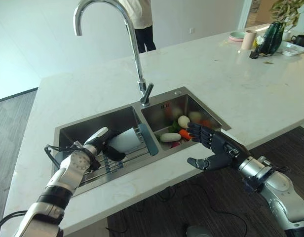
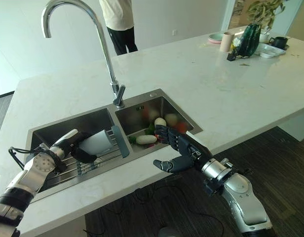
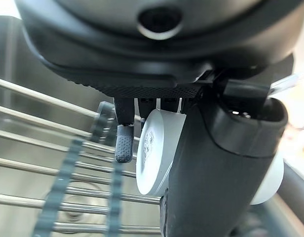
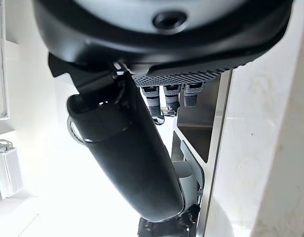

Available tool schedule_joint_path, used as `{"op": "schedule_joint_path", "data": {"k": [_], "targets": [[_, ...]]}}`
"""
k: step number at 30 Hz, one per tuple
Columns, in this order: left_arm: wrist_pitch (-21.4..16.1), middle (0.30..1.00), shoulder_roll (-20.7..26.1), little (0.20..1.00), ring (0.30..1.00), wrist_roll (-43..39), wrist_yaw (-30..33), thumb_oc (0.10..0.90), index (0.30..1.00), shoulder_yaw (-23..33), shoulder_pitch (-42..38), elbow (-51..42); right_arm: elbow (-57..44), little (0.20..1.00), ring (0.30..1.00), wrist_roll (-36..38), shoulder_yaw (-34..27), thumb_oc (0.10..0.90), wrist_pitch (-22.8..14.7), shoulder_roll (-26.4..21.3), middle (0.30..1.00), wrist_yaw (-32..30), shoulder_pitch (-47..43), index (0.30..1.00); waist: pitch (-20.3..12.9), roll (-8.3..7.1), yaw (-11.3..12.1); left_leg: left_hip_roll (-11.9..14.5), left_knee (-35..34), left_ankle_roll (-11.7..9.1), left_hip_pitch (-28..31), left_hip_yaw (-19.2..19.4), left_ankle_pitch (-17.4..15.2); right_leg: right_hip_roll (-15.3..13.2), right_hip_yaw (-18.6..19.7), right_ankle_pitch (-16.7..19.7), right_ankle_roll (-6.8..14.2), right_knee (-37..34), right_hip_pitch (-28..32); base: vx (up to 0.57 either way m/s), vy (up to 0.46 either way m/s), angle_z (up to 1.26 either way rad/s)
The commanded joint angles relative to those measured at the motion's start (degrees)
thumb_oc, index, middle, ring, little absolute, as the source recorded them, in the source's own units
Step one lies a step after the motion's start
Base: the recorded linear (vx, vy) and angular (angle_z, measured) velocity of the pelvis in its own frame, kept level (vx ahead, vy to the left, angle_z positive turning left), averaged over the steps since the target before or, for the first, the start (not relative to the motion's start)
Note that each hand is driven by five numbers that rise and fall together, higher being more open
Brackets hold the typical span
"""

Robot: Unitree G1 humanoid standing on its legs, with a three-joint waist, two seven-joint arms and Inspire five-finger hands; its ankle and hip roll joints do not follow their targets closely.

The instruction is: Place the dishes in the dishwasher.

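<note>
Your left hand (image 1: 99, 143) is curled round a white cup (image 1: 125, 140) lying on the rack (image 1: 112, 165) in the left sink basin (image 1: 88, 129). Your right hand (image 1: 207, 147) hovers spread-fingered at the right basin's (image 1: 201, 109) front edge.

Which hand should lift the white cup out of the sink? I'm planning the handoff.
Left. The left hand already has its fingers curled round the white cup on the sink rack; the right hand hovers open by the other basin.

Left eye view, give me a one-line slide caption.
Left hand grips a white cup over the steel sink's wire rack; open right hand hovers beside the vegetable-filled basin.
</note>
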Motion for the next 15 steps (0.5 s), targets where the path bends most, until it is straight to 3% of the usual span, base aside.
{"op": "schedule_joint_path", "data": {"k": [1,9,12,13,15], "targets": [[-6.21,0.300,5.52,0.300,0.300,-6.27,3.79,0.400,0.300,7.73,-3.63,-7.27,-7.21,0.900,0.900,0.82,-5.30,0.800,-4.46,1.66,0.900,-1.14,-2.39,0.900,-1.35,-0.30,1.33,-0.02,9.10,1.41,-4.66,-4.50,-10.75,-3.79,-5.08,-7.47,5.95,2.53,2.49,-0.02,-0.001,0.07],[-10.98,0.300,1.99,0.300,0.300,-13.04,6.40,0.400,0.300,17.60,5.17,-20.69,-9.81,0.900,0.900,0.26,-7.31,0.800,-4.17,3.90,0.900,-1.79,-0.26,0.900,-1.39,-0.87,3.45,-0.37,9.10,1.18,-5.43,-6.57,-10.46,-4.73,-6.85,-7.91,5.90,2.53,2.84,-0.01,-0.007,0.11],[-12.98,0.300,-0.29,0.300,0.300,-15.95,8.29,0.400,0.300,20.20,7.73,-24.75,-10.73,0.900,0.900,3.64,-8.11,0.800,-3.90,5.18,0.900,-2.74,-0.09,0.900,-1.42,-1.28,4.23,-0.44,9.10,1.10,-6.12,-7.21,-9.92,-5.03,-7.46,-7.71,5.68,2.53,2.62,-0.02,-0.024,0.17],[-15.20,0.300,-4.25,0.300,0.300,-20.24,9.29,0.400,0.300,21.30,9.73,-27.51,-11.48,0.900,0.900,11.76,-8.20,0.800,-2.19,8.04,0.900,-1.05,-0.09,0.900,-1.38,-1.57,5.03,-0.39,9.10,0.96,-6.12,-7.91,-10.11,-5.29,-8.16,-8.21,5.65,2.53,3.05,-0.01,-0.078,0.21],[-22.68,0.300,-10.92,0.300,0.300,-21.56,15.65,0.400,0.300,22.77,13.66,-31.49,-13.04,0.900,0.900,11.81,-7.08,0.800,-4.82,11.75,0.900,-1.15,1.49,0.900,-1.41,-2.34,6.51,-0.55,9.10,0.93,-6.88,-9.54,-9.50,-5.00,-8.80,-8.64,4.66,2.53,3.19,-0.01,-0.125,0.30]]}}
